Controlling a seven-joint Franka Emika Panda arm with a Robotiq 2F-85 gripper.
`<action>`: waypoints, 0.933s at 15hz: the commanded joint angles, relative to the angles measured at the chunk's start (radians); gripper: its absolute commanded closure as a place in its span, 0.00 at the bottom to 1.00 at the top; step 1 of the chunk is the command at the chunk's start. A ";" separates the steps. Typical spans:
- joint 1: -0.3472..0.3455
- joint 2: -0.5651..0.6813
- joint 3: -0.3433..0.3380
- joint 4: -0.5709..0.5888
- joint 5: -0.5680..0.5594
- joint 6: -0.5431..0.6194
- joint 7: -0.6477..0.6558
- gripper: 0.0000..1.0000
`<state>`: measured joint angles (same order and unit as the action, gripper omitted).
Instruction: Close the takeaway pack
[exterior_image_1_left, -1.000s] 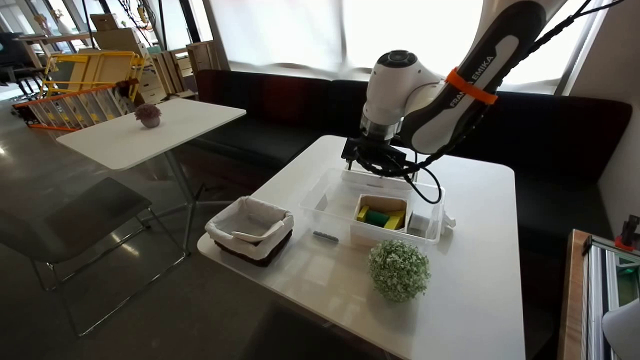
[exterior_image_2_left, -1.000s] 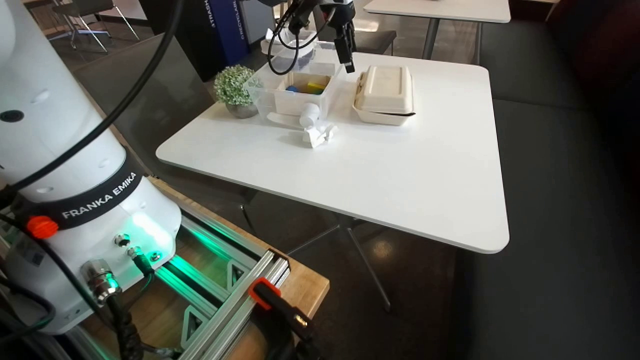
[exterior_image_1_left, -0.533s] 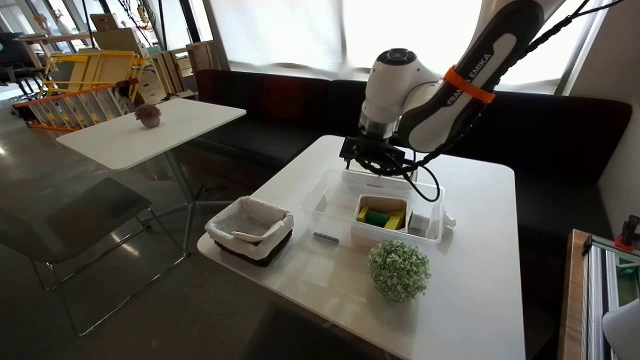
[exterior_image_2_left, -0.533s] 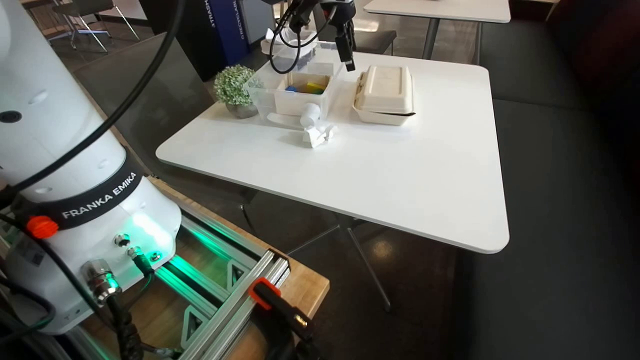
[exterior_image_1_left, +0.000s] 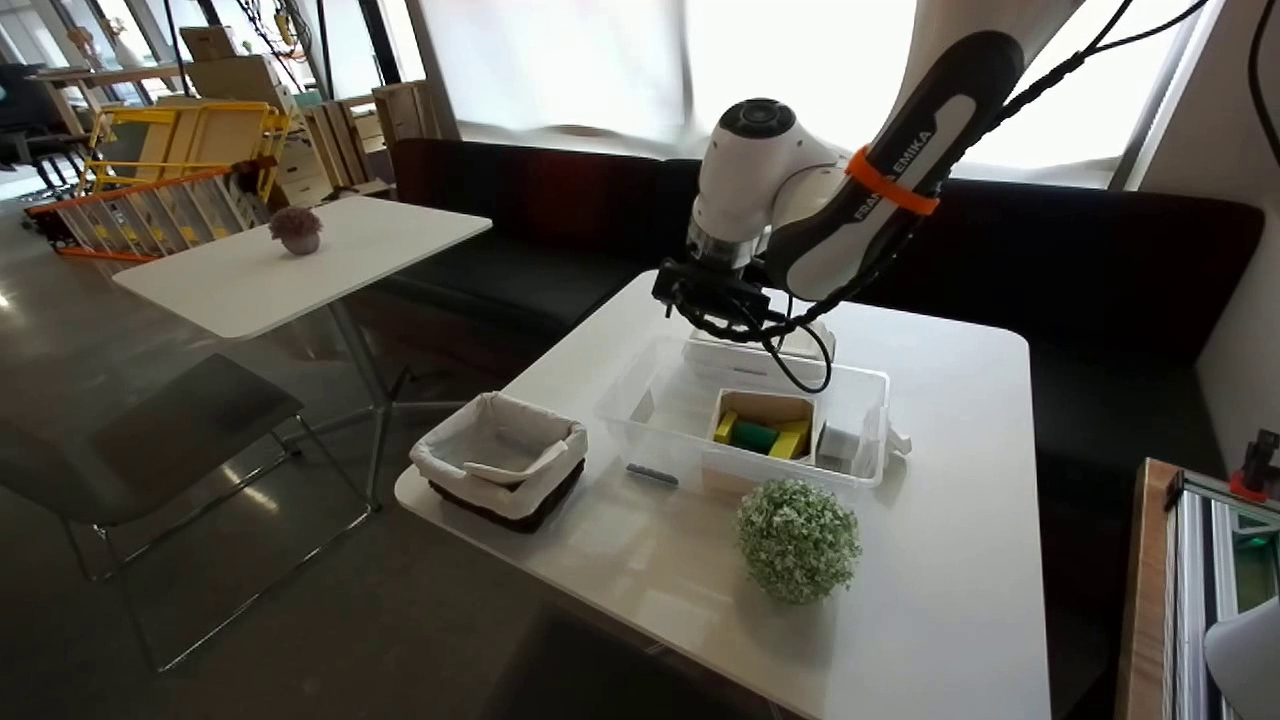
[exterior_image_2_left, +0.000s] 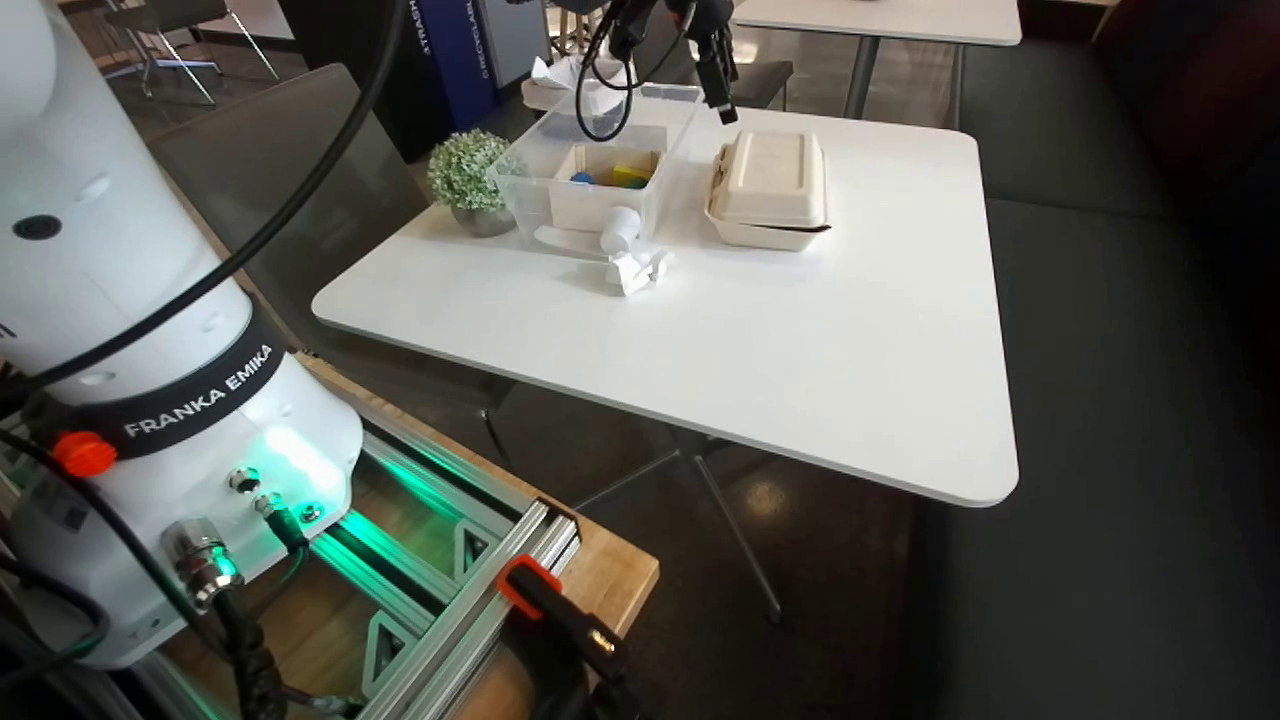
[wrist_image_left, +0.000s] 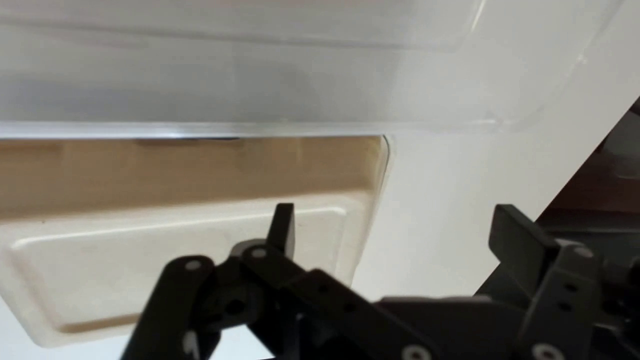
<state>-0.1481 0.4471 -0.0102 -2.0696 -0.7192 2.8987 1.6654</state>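
Gripper shifted slightly, away from the robot base | in an exterior view, takeaway pack sat right of clear bin, lid lowered but gaping near-right, seemingly unlatched | jaws spread, empty, perhaps ready to press it

Daylight burns the windows flat white in an exterior view; the upholstered bench below sinks near black. Green light glows on the robot base; glare spots the polished floor. The wrist view is soft, with a glint edging the clear plastic bin and brown shade on the takeaway pack.
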 joint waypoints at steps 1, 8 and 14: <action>0.044 0.074 -0.051 0.070 -0.040 0.004 0.063 0.00; 0.069 0.123 -0.078 0.106 -0.011 -0.034 0.081 0.00; 0.034 0.142 -0.023 0.113 0.070 -0.098 0.033 0.00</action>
<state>-0.1012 0.5574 -0.0668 -1.9775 -0.7035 2.8600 1.7102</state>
